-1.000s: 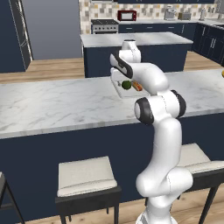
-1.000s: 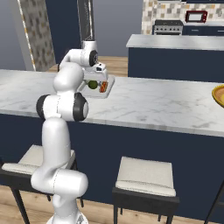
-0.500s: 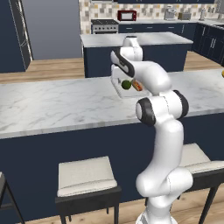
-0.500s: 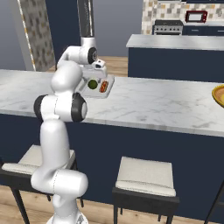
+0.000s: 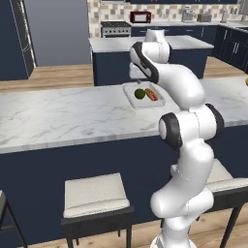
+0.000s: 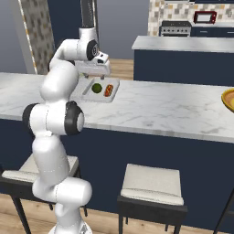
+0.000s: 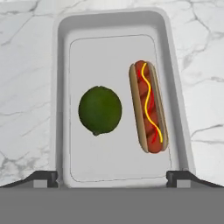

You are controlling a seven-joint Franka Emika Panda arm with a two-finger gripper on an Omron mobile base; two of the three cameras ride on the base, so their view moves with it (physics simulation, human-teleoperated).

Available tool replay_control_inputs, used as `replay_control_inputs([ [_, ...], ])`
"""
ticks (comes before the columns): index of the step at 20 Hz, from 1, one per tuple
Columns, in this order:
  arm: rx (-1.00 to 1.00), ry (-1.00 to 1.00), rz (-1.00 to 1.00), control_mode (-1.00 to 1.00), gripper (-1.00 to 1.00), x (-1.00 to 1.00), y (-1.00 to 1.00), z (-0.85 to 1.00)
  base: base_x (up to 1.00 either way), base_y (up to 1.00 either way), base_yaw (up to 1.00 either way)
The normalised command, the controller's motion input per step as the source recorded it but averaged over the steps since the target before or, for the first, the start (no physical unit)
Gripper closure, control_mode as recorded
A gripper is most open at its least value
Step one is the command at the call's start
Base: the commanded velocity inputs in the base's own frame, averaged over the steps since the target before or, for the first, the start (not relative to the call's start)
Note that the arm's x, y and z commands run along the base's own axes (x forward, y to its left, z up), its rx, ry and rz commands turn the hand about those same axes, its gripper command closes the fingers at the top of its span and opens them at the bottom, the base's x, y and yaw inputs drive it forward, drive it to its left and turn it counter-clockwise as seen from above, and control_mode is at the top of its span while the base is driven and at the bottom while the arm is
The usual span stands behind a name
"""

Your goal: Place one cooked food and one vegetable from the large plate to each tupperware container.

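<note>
One white tupperware container lies on the marble counter, and inside it a round green vegetable sits beside a hot dog striped with mustard. The same container appears mid-counter in both base views. My gripper hangs just above the container, pointing down, open and holding nothing. Its fingertips stand wide apart near the container's nearer end. The large plate shows its yellow-orange rim at the far right of the counter.
The marble counter runs wide to either side of the container. Two stools stand below its front edge. A second island with a stove and microwave behind it lies beyond.
The jaws have spread a little wider over the container. The green vegetable and the hot dog lie where they were.
</note>
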Motion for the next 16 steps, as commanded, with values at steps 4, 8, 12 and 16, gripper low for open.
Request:
replay_control_inputs([
  [4, 0.0, -0.08, -0.01, -1.0, -1.0, -0.78, -0.16, 0.72, 0.0, 0.0, 0.0],
  [8, 0.0, -0.04, -0.05, -1.0, -1.0, -0.91, -0.27, 0.56, 0.0, 0.0, 0.0],
  [12, 0.0, -0.06, -0.1, -1.0, -1.0, -1.0, -0.43, 0.28, 0.0, 0.0, 0.0],
  [16, 0.04, -0.15, -0.1, -1.0, -1.0, -1.0, -0.56, 0.07, 0.0, 0.0, 0.0],
])
